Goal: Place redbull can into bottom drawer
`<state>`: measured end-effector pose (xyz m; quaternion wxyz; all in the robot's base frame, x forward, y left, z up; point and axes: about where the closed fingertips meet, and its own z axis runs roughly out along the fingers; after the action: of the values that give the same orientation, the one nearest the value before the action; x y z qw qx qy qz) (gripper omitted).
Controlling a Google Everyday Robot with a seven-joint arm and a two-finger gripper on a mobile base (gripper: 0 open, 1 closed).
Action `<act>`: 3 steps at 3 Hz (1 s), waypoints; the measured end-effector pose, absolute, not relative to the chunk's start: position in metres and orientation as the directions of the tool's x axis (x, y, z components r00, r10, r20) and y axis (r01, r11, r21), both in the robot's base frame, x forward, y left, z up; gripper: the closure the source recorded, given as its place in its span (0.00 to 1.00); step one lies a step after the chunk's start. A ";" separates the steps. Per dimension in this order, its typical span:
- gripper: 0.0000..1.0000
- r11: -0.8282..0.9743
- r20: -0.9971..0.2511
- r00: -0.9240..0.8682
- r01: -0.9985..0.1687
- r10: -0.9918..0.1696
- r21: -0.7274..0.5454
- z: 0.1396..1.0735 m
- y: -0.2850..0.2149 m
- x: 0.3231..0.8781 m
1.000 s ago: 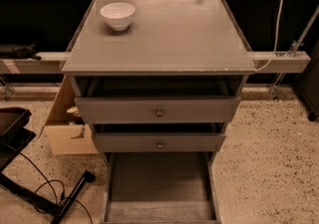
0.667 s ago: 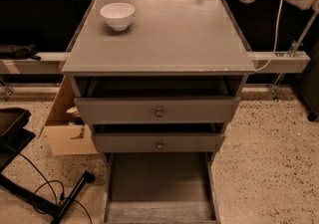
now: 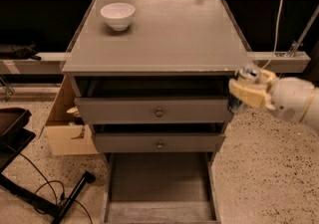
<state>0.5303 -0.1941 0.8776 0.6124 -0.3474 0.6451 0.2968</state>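
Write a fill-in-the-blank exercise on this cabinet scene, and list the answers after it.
1. The gripper, shut on the redbull can, hangs at the cabinet's ____ side in the camera view.
2. The bowl on the cabinet top is ____ in colour.
3. The bottom drawer is pulled ____.
4. The upper drawers each show a small round ____.

Missing words: right; white; open; knob.
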 end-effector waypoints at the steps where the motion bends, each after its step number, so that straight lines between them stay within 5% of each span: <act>1: 1.00 0.563 -0.992 -0.086 -0.826 -0.092 0.020 0.801 -0.192 0.516; 2: 1.00 0.594 -0.993 -0.099 -0.804 -0.063 0.042 0.701 -0.188 0.536; 3: 1.00 0.593 -0.993 -0.098 -0.804 -0.064 0.041 0.701 -0.188 0.536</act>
<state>0.5359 -0.1881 0.7014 0.5885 -0.3233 0.6710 0.3144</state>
